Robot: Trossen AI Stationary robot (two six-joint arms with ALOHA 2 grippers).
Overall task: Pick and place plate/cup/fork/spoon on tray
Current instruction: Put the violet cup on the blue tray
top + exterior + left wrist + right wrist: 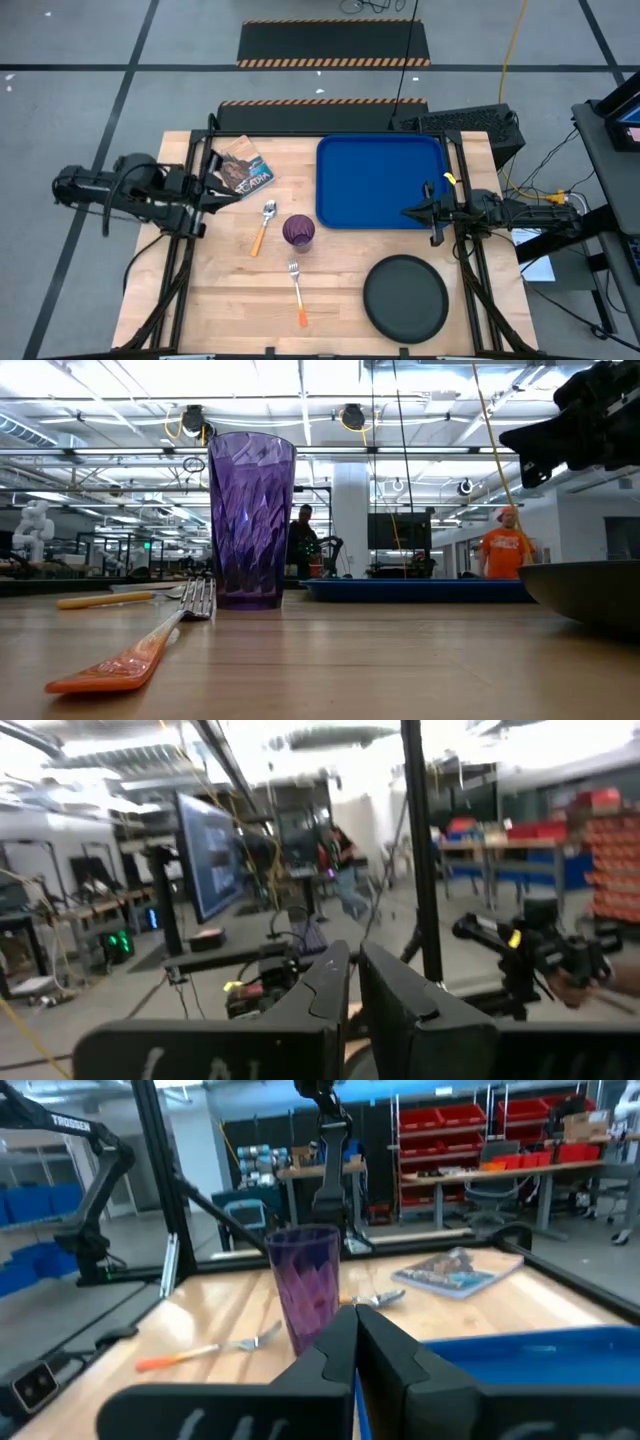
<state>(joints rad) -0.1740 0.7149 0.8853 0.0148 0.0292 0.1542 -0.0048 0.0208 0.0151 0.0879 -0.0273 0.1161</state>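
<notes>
The blue tray (pixel 380 180) lies at the table's far right. The black plate (pixel 405 297) lies flat at the near right. The purple cup (pixel 298 230) stands upright at the middle; it also shows in the low view (pixel 250 520). The spoon (pixel 264 226) lies left of the cup. The fork (pixel 297 290) lies nearer, handle toward the near edge. My left gripper (pixel 222 190) is shut and empty, above the table's left side near the spoon. My right gripper (pixel 408 212) is shut and empty, over the tray's near edge, pointing toward the cup (pixel 305 1285).
A small printed booklet (pixel 243 170) lies at the far left beside the tray. Bare wood lies between the fork and the plate and along the near left. People stand in the room behind the table (pixel 505 545).
</notes>
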